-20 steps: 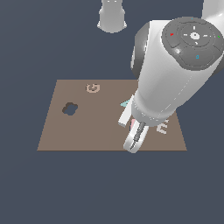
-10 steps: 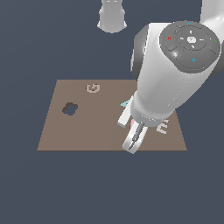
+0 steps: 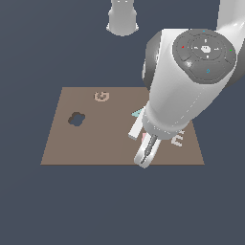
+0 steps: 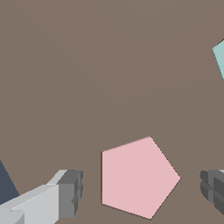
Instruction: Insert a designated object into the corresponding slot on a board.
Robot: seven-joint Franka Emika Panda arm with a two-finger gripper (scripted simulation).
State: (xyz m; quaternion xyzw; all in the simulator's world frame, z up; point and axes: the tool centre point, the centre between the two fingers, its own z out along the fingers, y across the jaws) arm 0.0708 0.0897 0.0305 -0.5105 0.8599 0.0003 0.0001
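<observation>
The pale pink pentagon block (image 4: 138, 177) lies flat in the brown board (image 4: 109, 65). In the wrist view my gripper (image 4: 142, 188) is open, one finger on each side of the block with gaps, not touching it. In the exterior view the gripper (image 3: 146, 155) hangs low over the board's (image 3: 95, 139) near edge; a sliver of the pink block (image 3: 143, 137) shows beside it. The pentagon slot is filled by the pink block. The lobed flower-shaped hole (image 3: 76, 118) is on the board's left part in the exterior view.
A teal letter piece (image 3: 138, 113) (image 4: 220, 59) lies by the arm. A whitish letter piece (image 3: 178, 140) is partly hidden under the arm. A tan ring-like letter (image 3: 101, 96) sits near the board's far edge. The arm's base (image 3: 122, 16) stands beyond the board.
The gripper has dropped slightly lower toward the board near its front edge. The objects on the board have not moved.
</observation>
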